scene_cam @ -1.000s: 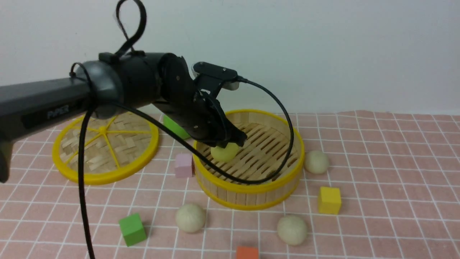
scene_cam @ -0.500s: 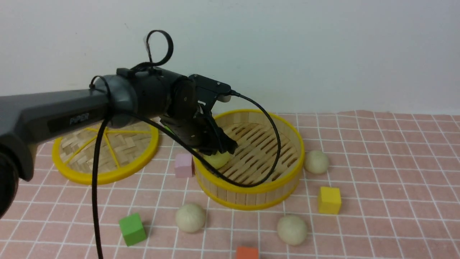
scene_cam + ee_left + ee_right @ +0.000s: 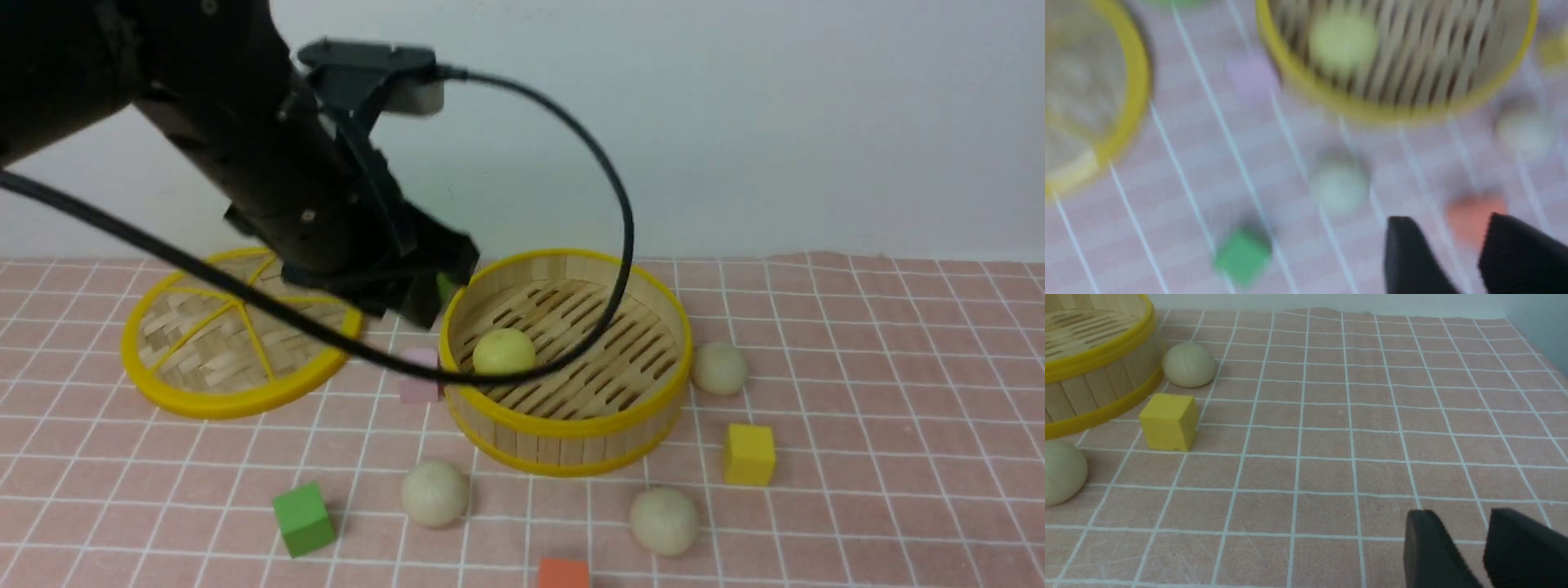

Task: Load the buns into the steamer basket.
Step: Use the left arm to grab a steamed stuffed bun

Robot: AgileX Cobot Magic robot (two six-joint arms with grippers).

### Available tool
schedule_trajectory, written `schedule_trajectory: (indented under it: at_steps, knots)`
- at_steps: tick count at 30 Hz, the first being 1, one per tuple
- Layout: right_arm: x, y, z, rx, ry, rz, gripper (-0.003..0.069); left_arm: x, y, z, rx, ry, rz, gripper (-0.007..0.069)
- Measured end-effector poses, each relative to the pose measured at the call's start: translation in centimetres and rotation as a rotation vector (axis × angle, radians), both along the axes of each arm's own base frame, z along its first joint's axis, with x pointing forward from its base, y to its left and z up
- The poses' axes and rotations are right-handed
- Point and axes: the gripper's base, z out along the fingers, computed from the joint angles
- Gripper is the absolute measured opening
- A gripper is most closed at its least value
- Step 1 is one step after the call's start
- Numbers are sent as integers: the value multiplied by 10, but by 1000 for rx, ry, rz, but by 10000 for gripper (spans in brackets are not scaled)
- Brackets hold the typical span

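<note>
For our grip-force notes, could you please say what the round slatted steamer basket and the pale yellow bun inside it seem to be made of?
Round slatted steamer basket: probably bamboo, matte tan slats; its smooth yellow rims look like plastic. Pale yellow bun: smooth, matte ball, dough-like; real or imitation, I cannot tell.

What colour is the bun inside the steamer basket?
Pale yellow. The bun shows best in the front view.
</note>
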Motion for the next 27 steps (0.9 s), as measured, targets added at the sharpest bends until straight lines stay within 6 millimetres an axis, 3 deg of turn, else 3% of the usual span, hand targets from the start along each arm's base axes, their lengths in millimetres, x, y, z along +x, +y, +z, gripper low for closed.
schedule_trajectory:
  at_steps: [2,3,5,9,13,21,27]
  knots:
    - [0,0,0,0,0,0,240,-12,3,-28,34,126,-23,121]
    - [0,0,0,0,0,0,240,-12,3,-28,34,126,-23,121]
    - [0,0,0,0,0,0,240,-21,4,-58,39,196,-39,31]
    - [0,0,0,0,0,0,240,-21,4,-76,24,147,-42,-1]
    - [0,0,0,0,0,0,240,-10,0,-85,3,57,-45,38]
    - [0,0,0,0,0,0,240,13,-10,-117,-22,14,-12,242]
    - [0,0,0,0,0,0,240,22,-13,-136,1,12,-12,278]
